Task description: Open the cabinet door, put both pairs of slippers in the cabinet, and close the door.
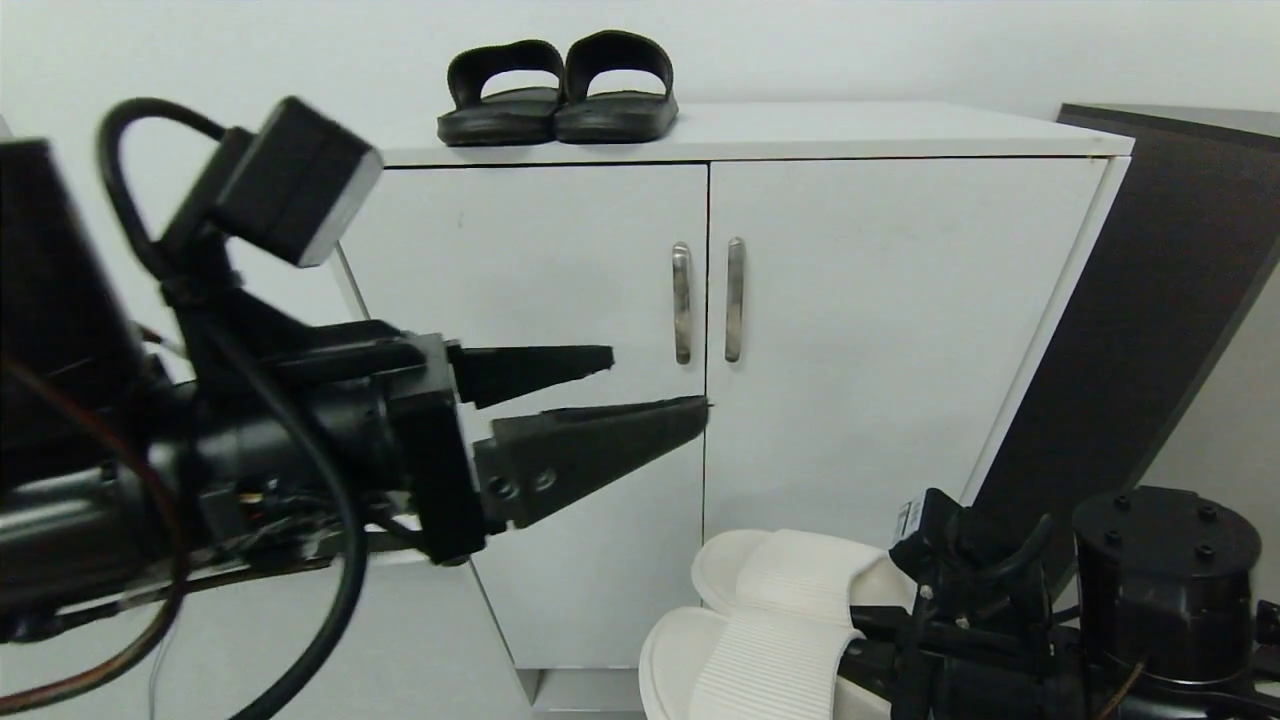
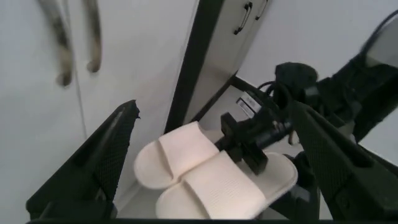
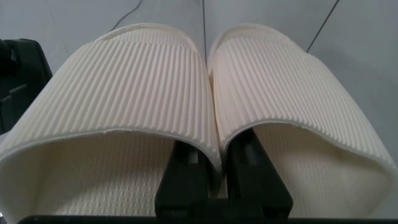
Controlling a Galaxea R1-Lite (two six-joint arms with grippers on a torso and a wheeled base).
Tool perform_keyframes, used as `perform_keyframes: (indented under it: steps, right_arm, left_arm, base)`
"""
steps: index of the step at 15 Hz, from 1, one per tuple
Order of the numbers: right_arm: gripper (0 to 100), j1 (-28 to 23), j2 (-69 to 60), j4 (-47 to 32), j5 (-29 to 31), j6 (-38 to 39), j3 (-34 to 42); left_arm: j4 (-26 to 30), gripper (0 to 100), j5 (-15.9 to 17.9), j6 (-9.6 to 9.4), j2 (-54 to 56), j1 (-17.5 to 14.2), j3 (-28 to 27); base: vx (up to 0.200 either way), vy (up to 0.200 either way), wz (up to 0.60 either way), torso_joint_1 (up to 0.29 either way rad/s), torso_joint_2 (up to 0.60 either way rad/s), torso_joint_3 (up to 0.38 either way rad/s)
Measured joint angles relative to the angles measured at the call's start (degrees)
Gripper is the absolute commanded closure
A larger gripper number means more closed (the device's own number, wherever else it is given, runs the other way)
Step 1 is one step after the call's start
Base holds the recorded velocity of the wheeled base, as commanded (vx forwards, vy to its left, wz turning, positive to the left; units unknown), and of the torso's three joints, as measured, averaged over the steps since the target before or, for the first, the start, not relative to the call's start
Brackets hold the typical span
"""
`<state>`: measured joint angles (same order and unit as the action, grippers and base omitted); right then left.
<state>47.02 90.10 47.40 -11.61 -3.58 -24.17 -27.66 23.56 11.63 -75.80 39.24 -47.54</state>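
Slippers of the white pair (image 1: 770, 620) are sitting clenched in the right pincer (image 3: 214, 171). Its fingers are reaching under both straps and squeezing the two inner walls together. That pair is hanging low before the foot of the cabinet (image 1: 880, 350), below and to the right of the left pincer (image 1: 655, 385).

The left pincer is hovering released, jaws apart, in front of the left door (image 1: 540, 260), with its tips just below the left handle (image 1: 682, 302). Both doors are standing shut, so I am taking the opening as the step in hand. It is calling for a small rise so the jaws are straddling that one bar rather than the right handle (image 1: 735, 298), which is sitting just beside it. The pull should then be following the door's arc, not dragging straight back.

The held pair is hanging in front of the right door and could be blocking that door's swing, so the left one is looking the safer choice.

Farther off, the black slippers (image 1: 558, 95) are waiting on the cabinet top, above the left pincer and well apart from it. A dark panel (image 1: 1150, 330) is standing against the cabinet's side beyond the right pincer.
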Motion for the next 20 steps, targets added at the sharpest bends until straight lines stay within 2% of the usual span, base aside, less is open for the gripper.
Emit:
perform_keyframes:
  steps: [2,4,7,9,12,14,17,20]
  right_arm:
    - [100,0.0,0.1,0.5,0.0,-0.1,0.2]
    - [100,0.5,0.4,1.1,0.0,0.0,0.3]
    - [100,0.7,0.9,1.4,0.0,0.0,0.4]
    - [100,0.7,1.0,1.4,0.0,0.0,0.5]
    - [100,1.0,1.1,1.4,0.0,-0.1,0.5]
    - [100,1.0,1.1,1.4,0.0,-0.1,0.4]
    - [100,1.0,1.2,1.4,0.0,0.0,0.4]
    - [100,1.1,1.3,1.4,0.1,-0.1,0.5]
  left_arm:
    - [-0.3,0,-0.2,1.21,-4.9,1.7,-4.9]
    - [-0.3,0,-0.1,3.63,-8.3,2.8,-8.8]
    - [-0.3,0,-0.4,4.55,-13.3,3.3,-13.5]
    - [-0.3,0,-2.9,5.58,-16.8,3.5,-17.0]
    - [-0.3,0,-7.5,5.85,-21.1,3.4,-21.7]
    - [-0.1,0,-8.0,5.85,-22.7,2.7,-23.1]
    - [-0.2,0,-11.4,5.85,-23.8,1.1,-23.4]
    - [-0.3,0,-12.8,5.85,-24.9,0.2,-24.4]
  base:
    - [0.000,0.000,0.00,0.000,0.00,0.000]
    - [0.000,0.000,0.00,0.000,0.00,0.000]
    - [0.000,0.000,0.00,0.000,0.00,0.000]
    - [0.000,0.000,0.00,0.000,0.00,0.000]
    - [0.000,0.000,0.00,0.000,0.00,0.000]
    - [0.000,0.000,0.00,0.000,0.00,0.000]
    - [0.000,0.000,0.00,0.000,0.00,0.000]
    - [0.000,0.000,0.00,0.000,0.00,0.000]
